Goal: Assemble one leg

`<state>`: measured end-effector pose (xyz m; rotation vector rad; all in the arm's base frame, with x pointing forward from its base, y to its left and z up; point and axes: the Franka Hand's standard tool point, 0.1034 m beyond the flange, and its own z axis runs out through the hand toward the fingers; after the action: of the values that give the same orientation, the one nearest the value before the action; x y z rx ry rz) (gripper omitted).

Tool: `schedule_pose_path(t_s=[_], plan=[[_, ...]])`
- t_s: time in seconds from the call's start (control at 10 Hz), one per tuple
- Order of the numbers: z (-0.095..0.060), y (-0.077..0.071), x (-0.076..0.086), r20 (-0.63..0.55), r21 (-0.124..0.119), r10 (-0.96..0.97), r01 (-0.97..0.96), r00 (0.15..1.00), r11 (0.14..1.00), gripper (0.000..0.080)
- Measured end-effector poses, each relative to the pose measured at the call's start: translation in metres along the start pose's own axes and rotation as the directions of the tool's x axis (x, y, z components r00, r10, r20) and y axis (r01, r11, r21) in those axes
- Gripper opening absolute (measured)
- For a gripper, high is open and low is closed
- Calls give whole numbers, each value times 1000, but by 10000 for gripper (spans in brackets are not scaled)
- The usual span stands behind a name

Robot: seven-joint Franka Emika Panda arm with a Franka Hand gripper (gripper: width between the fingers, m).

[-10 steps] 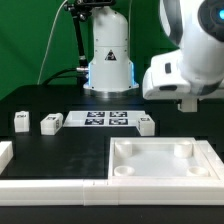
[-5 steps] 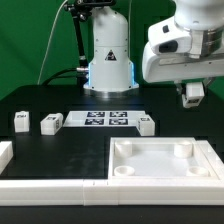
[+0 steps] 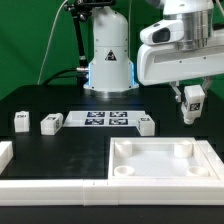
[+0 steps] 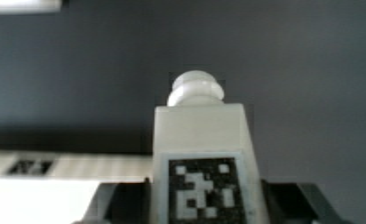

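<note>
- Gripping the leg by its tagged body, the fingers are closed on its two sides. In the wrist view the marker tag faces the camera and the rounded peg end points away from the wrist.
- The leg hangs in the air, well clear of the counter, over its far right part. Its long axis is about upright, peg end down.
- The tabletop lies hollow side up at the near right corner of the counter. Its far right socket sits below the leg and a little toward the near edge. By my judgement, the coming move turns on this offset: shift toward the near edge, then descend straight with the peg over the socket.
- The arm reaches in from the far edge, its wrist pointing down at the counter.
- Other legs rest untouched along the counter's middle, one just beside the marker board.
</note>
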<state>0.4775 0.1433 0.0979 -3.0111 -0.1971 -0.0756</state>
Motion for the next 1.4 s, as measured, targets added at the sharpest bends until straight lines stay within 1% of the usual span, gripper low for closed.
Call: schedule_pose_path(t_s=[0.1, 0.2, 0.5, 0.6, 0.7, 0.8, 0.9, 1.0, 1.1, 1.2, 1.3, 1.4], plan=[[-4, 2, 11, -67, -5, -22, 22, 997, 1000, 290], [-1, 1, 7, -75, -6, -20, 20, 997, 1000, 290], [-1, 2, 7, -73, -6, -19, 19, 997, 1000, 290], [-1, 4, 9, -71, -8, -33, 33, 997, 999, 290], [-5, 13, 27, -75, -8, -51, 50, 996, 999, 290], [-8, 18, 47, -90, -7, -60, 60, 994, 998, 290], [-9, 20, 64, -109, -5, -59, 59, 992, 998, 290], [-7, 23, 78, -124, -4, -65, 65, 990, 998, 290], [-4, 30, 90, -148, -11, -97, 97, 984, 995, 290], [3, 39, 100, -165, -19, -126, 125, 978, 992, 290], [9, 45, 103, -172, -27, -150, 148, 974, 989, 290], [9, 43, 102, -172, -25, -142, 140, 975, 990, 290]])
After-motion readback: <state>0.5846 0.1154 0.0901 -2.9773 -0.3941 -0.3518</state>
